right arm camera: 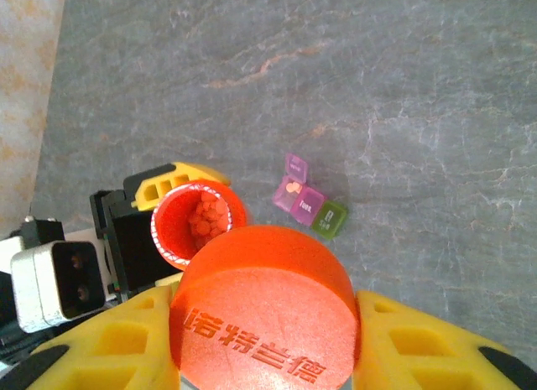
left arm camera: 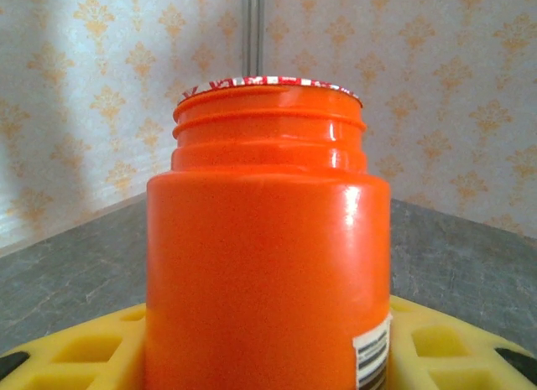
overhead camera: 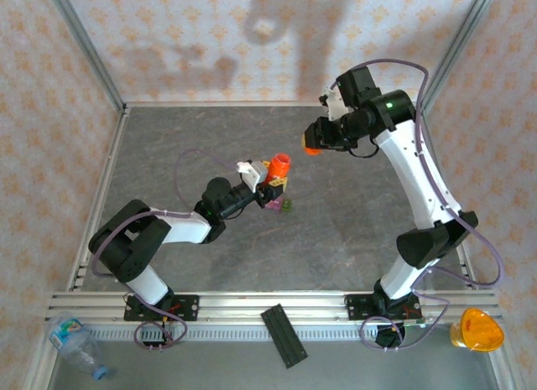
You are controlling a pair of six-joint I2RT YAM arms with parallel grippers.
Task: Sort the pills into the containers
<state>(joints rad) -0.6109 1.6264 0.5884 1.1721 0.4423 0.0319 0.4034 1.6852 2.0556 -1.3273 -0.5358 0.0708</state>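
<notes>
two pincers each pinch one piece; the left pincer [overhead camera: 267,187] has its yellow fingers [left arm camera: 75,350] closed on the sides of an orange bottle [left arm camera: 268,239], upright near the middle of the surface [overhead camera: 352,239], mouth up and uncapped; in the left wrist view the bottle's base is cut off at the lower edge, it hides the fingertips, and its label is a cut-off sliver at the lower right; the right pincer [overhead camera: 312,143] pinches an orange cap [right arm camera: 260,314] between its own yellow fingers [right arm camera: 419,344], in the air toward the far edge from the bottle; the cap's top bears raised characters, its near part runs out of the frame, and it covers the spots where the pads meet it; pills [right arm camera: 201,215] lie as small orange grains inside the bottle, too small to count; the containers [right arm camera: 309,201] sit on the surface just beside the left pincer, on its near-right side, with a bare gap between them and the bottle; they form a short row of pink boxes, its long axis roughly parallel with the near edge, the dark green box [right arm camera: 330,220] at the end toward the right edge; an orange speck sits at one pink box; whether a lid stands up there i cannot tell; the markings on the lids are too small to read
</notes>
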